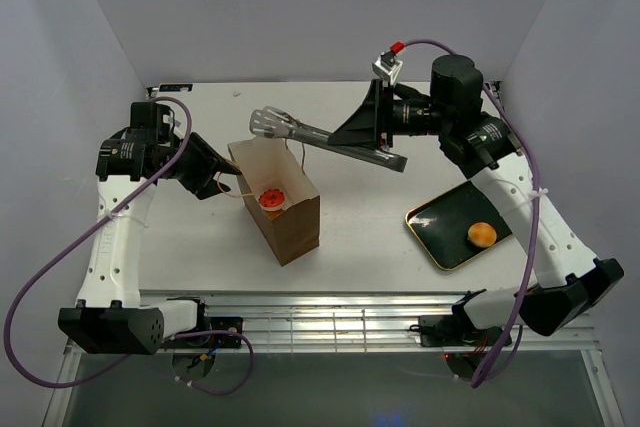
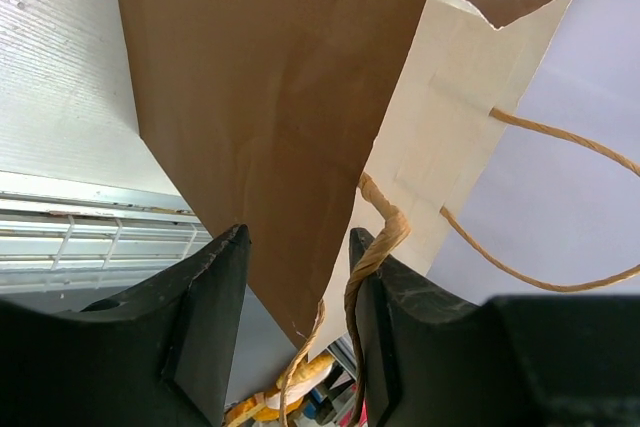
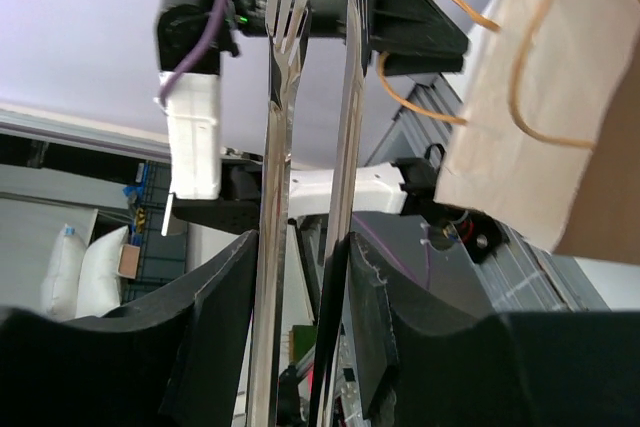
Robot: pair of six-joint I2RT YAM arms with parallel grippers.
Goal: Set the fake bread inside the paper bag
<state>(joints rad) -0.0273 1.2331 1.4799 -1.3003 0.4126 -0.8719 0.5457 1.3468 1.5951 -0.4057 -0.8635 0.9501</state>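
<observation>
The brown paper bag [image 1: 285,212] stands upright left of the table's middle, mouth open. A red-frosted donut [image 1: 271,199] lies inside it. My left gripper [image 1: 225,185] is at the bag's left rim. In the left wrist view its fingers [image 2: 298,237] stand apart around the bag's wall [image 2: 260,97], with a cord handle [image 2: 385,237] lying against the right finger. My right gripper [image 1: 345,137] is shut on metal tongs [image 3: 280,97]. Their empty tips [image 1: 268,122] hover above the bag's back rim. One golden bun [image 1: 482,235] sits on the tray.
The dark green, gold-rimmed tray [image 1: 440,222] lies at the right, under my right arm. White walls close in the table at the back and on both sides. A metal rail runs along the near edge.
</observation>
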